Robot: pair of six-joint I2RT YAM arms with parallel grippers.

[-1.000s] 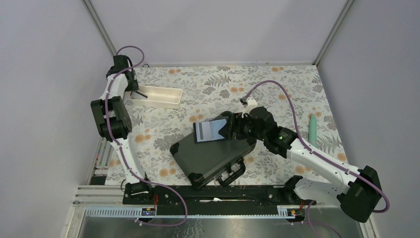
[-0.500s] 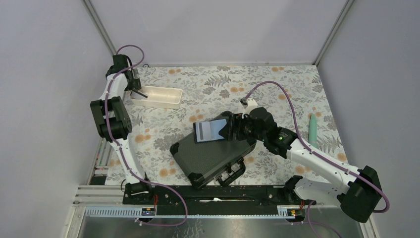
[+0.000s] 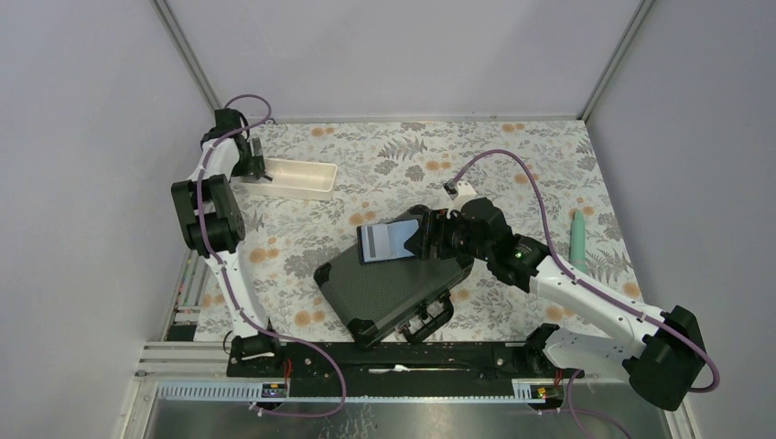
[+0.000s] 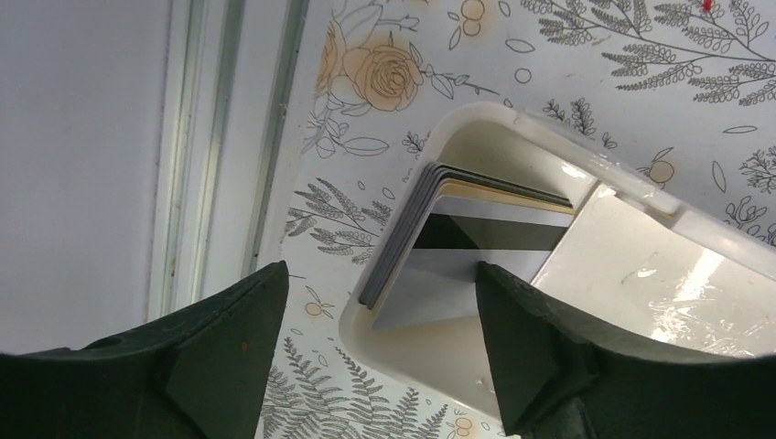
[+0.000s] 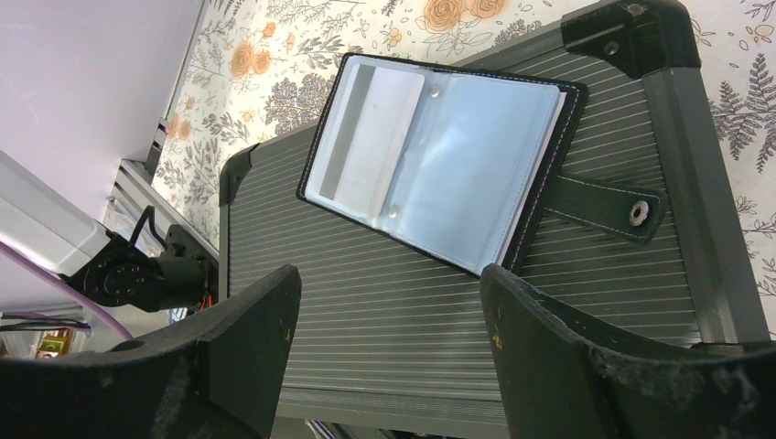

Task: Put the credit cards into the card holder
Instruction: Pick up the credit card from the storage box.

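Pickup step, seemingly: left gripper spread empty over credit cards in tray at ten o'clock; right gripper spread above open card holder. Needs a descent, then a pinch on one card's edge.

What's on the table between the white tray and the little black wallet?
Nothing but flowery tablecloth lies between the white tray and the card holder, which rests open on the black case. The top view shows it.
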